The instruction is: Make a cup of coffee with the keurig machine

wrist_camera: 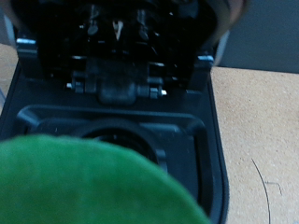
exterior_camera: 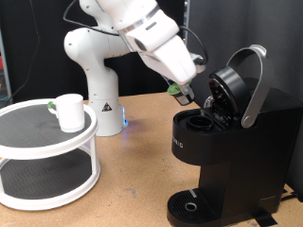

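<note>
From the exterior view we see the gripper (exterior_camera: 180, 91) pinching a green-topped pod (exterior_camera: 176, 92) just above the open brew chamber of the keurig machine (exterior_camera: 227, 151), whose silver curved handle (exterior_camera: 254, 85) is raised, we judge for loading. The cup (exterior_camera: 69, 111) sits well away on a white round rack (exterior_camera: 47, 175).

In the wrist view, the pod's matte green top (wrist_camera: 84, 187) blurs in front of the glossy black chamber (wrist_camera: 121, 140).
</note>
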Motion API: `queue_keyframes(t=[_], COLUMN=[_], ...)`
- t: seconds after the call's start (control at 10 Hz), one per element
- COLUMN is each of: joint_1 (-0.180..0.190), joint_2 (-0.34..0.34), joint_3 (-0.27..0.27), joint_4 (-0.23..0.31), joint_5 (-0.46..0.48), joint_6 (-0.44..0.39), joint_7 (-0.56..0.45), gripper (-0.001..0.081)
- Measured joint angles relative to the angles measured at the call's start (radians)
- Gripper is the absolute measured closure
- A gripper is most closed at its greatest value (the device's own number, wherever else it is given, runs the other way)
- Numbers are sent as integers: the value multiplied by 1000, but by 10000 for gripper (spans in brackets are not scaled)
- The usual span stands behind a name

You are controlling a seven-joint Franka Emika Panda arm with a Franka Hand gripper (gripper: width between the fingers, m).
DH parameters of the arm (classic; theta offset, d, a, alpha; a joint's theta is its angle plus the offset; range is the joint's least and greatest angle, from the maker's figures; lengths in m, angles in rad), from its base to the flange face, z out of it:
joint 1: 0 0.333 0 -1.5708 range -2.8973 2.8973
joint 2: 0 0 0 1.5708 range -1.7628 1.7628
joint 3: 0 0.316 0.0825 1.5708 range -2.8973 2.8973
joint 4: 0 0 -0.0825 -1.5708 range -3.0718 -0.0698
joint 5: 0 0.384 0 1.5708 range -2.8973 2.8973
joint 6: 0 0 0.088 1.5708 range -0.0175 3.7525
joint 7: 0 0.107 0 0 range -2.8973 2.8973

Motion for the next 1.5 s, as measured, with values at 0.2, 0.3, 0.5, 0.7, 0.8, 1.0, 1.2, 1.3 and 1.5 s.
queue_keyframes(t=[0.2, 0.3, 0.5, 0.7, 0.8, 1.0, 1.2, 1.3, 1.5], joint_1=[7, 9, 10, 10, 10, 10, 10, 10, 10], joint_2=[0, 0, 3, 12, 22, 43, 64, 73, 85], joint_3=[29, 42, 63, 79, 85, 89, 90, 90, 93], joint_4=[-18, -26, -43, -53, -53, -52, -49, -48, -48], joint_5=[2, 2, 2, 2, 1, -2, -3, -3, -4], joint_6=[40, 58, 90, 121, 131, 135, 137, 139, 146], joint_7=[20, 29, 45, 64, 75, 88, 89, 89, 89], gripper=[349, 349, 349, 349, 349, 349, 349, 349, 349])
